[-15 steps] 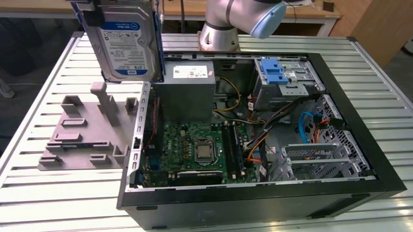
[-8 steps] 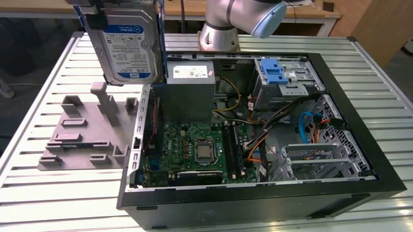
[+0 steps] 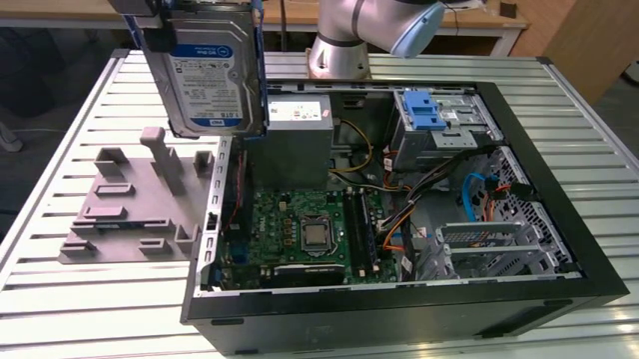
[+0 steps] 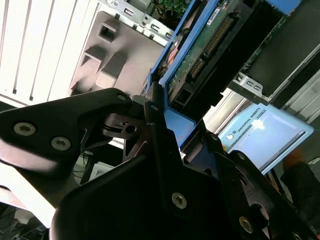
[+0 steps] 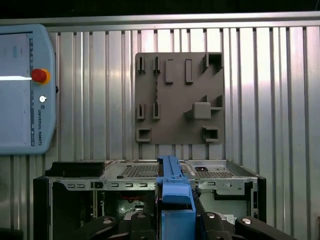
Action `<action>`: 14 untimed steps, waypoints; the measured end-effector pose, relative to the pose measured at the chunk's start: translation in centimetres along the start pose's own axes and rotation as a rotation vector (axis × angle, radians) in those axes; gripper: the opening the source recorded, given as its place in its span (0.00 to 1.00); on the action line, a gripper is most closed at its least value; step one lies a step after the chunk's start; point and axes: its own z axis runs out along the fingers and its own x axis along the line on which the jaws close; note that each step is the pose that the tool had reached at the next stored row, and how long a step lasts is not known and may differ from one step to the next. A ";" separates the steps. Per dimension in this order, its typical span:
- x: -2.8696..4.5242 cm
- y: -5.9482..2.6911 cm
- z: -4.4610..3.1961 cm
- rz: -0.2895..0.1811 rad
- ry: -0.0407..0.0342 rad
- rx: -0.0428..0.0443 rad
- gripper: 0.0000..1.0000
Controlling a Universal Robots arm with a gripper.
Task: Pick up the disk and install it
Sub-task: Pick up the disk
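**Disk held in the air at the case wall**

The gripper [image 4: 162, 100] is closed on the disk [image 3: 205, 67] and clamps it by its blue carrier rails [image 5: 175, 195]. The disk hangs upright above one side wall of the open computer case [image 3: 399, 295]. We judge it stiff, rather heavy and sensitive to shocks. The plastic rails seem the proper place to hold it, not the bare circuit board [image 4: 210, 45]. Its white-and-blue label [image 3: 209, 82] carries print.

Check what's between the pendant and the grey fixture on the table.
Nothing: bare table slats separate pendant and fixture, in the first wrist view. The hand grips the disk.
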 end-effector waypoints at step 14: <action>0.64 -4.20 -0.03 0.000 0.0000 0.0000 0.36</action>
